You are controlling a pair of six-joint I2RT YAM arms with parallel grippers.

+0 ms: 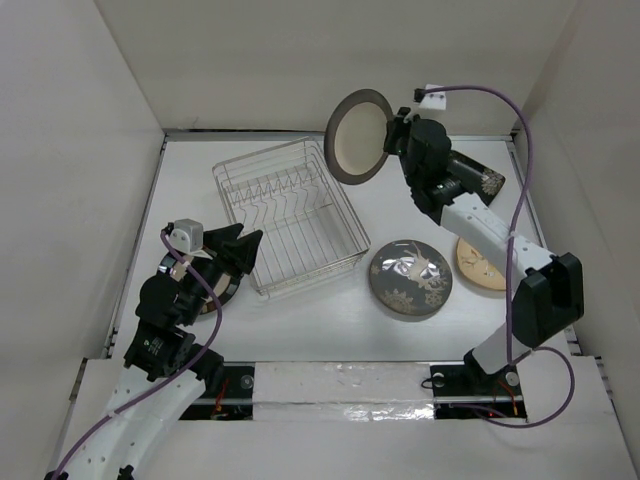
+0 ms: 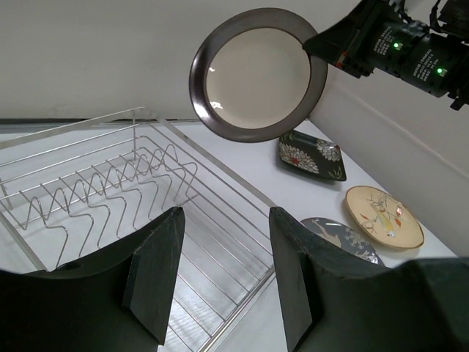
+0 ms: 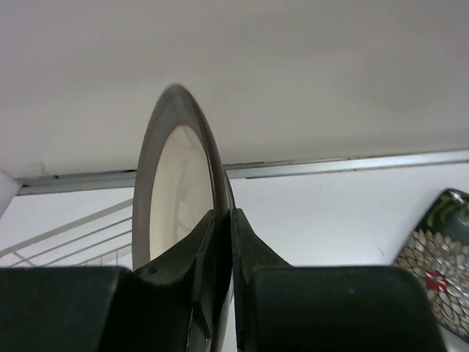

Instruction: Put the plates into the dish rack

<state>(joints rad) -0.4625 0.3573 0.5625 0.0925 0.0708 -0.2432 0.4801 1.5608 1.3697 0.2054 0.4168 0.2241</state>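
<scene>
My right gripper (image 1: 393,135) is shut on the rim of the dark-rimmed tan-centred plate (image 1: 358,137) and holds it upright in the air, above the far right corner of the dish rack (image 1: 315,272). The right wrist view shows the jaws (image 3: 222,214) pinching the plate (image 3: 176,191) edge-on. My left gripper (image 1: 243,243) is open and empty at the rack's near left side, and its view (image 2: 227,209) looks across the empty rack (image 2: 220,170) towards the plate (image 2: 258,73).
The grey floral plate (image 1: 411,277) lies right of the rack. The tan plate (image 1: 480,268) and the dark square plate (image 1: 490,182) are partly under the right arm. A dark-rimmed plate (image 1: 224,290) shows beneath my left arm. White walls enclose the table.
</scene>
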